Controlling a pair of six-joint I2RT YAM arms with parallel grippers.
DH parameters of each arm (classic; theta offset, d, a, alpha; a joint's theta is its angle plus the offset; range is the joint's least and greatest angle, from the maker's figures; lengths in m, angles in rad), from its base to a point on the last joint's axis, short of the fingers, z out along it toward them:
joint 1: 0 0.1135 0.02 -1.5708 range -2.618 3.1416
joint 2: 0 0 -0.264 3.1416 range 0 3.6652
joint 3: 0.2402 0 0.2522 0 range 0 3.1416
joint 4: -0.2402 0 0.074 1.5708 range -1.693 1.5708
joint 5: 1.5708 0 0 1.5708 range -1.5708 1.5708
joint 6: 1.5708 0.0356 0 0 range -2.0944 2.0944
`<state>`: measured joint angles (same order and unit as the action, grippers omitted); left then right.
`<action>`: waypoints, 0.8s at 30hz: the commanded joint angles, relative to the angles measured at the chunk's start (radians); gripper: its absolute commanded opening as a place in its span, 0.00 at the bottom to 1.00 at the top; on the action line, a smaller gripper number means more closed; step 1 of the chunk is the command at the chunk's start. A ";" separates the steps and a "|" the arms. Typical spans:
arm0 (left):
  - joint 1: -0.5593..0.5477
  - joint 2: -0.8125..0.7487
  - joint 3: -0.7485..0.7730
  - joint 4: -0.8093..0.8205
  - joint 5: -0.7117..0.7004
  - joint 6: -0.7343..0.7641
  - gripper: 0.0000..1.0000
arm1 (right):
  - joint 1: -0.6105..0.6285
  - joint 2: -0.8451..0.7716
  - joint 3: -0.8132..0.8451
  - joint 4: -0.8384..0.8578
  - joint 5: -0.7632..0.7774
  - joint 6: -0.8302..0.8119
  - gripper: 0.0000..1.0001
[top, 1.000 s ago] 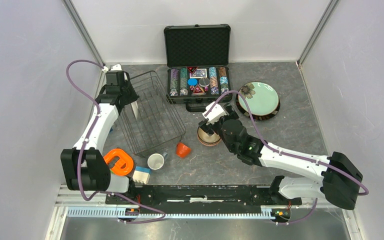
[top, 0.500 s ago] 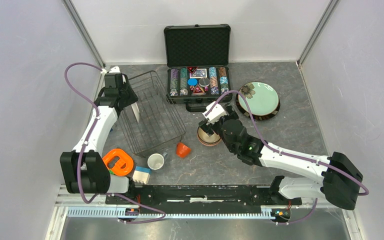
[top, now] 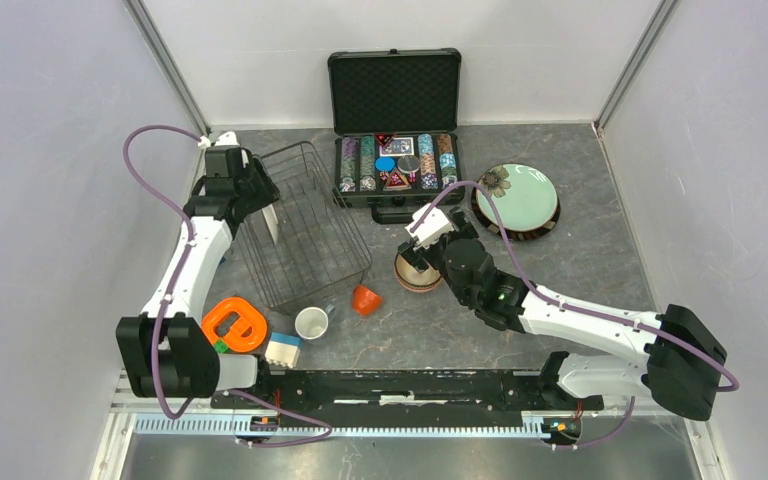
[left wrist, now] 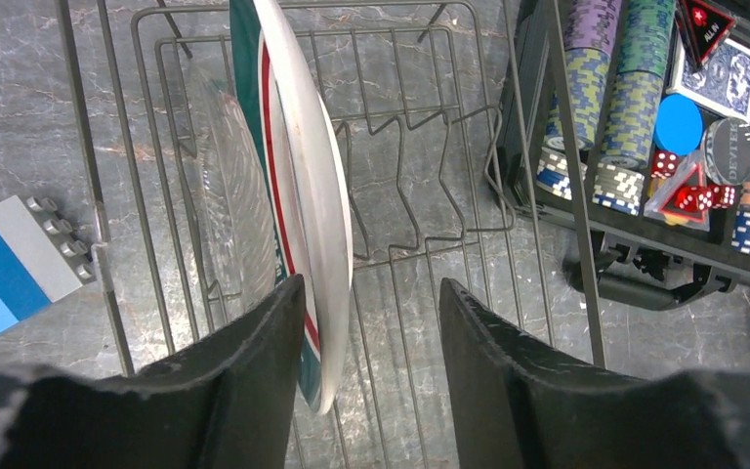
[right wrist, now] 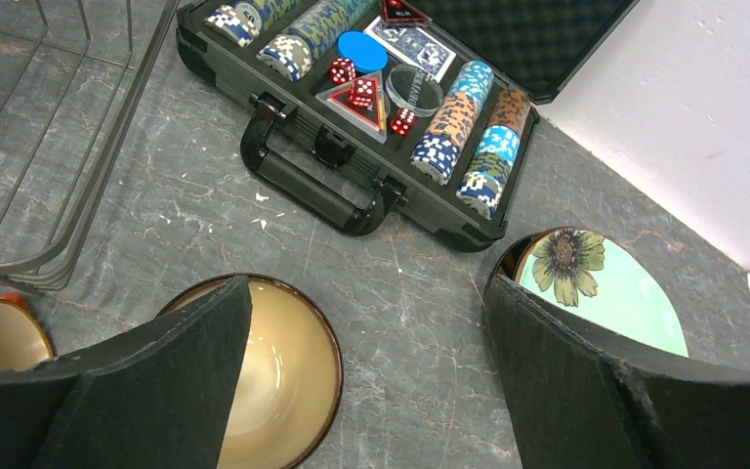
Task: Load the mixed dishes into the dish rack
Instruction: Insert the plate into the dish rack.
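Observation:
The black wire dish rack [top: 305,230] sits at the left. A white plate with a teal and red rim [left wrist: 308,176] stands upright in it, beside a clear glass plate [left wrist: 225,186]. My left gripper [left wrist: 371,293] is open just above the white plate's edge, which lies close to the left finger. My right gripper [right wrist: 366,283] is open and empty over the tan bowl [right wrist: 288,371], its left finger above the bowl. The teal flower plate [right wrist: 605,288] lies to the right. An orange cup [top: 365,299] lies on its side and a white cup [top: 311,323] stands near the rack's front.
An open black case of poker chips [top: 395,150] stands behind the rack and the bowl. An orange ring toy [top: 236,322] and a white-and-blue block [top: 283,350] lie at the front left. Walls close in the table's left, back and right.
My left gripper's jaws have spread apart off the white plate, which stays standing in the rack, and the arm has shifted slightly. The right arm has not moved.

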<state>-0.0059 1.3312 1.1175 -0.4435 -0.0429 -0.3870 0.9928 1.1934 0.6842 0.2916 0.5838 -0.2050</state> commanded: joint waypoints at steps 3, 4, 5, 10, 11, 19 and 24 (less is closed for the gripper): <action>0.004 -0.072 0.076 -0.044 0.001 0.024 0.66 | -0.003 -0.026 0.014 0.019 0.008 0.016 0.93; 0.004 -0.077 0.081 -0.052 0.003 0.026 0.66 | -0.003 -0.026 0.014 0.018 0.009 0.018 0.93; 0.004 -0.081 0.088 -0.060 0.003 0.027 0.66 | -0.004 -0.027 0.015 0.019 0.009 0.019 0.93; 0.004 -0.112 0.111 -0.081 0.033 0.037 0.34 | -0.004 -0.029 0.012 0.019 0.010 0.019 0.93; 0.004 -0.121 0.116 -0.083 0.038 0.037 0.23 | -0.005 -0.029 0.013 0.019 0.010 0.019 0.94; 0.004 -0.137 0.166 -0.120 0.131 0.039 0.02 | -0.006 -0.027 0.012 0.020 0.031 0.019 0.93; 0.004 -0.136 0.183 -0.120 0.246 0.020 0.02 | -0.047 -0.038 0.005 0.018 0.048 0.035 0.94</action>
<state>-0.0059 1.2144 1.2514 -0.5533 0.0879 -0.3748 0.9806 1.1915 0.6842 0.2893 0.5983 -0.2001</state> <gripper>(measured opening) 0.025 0.938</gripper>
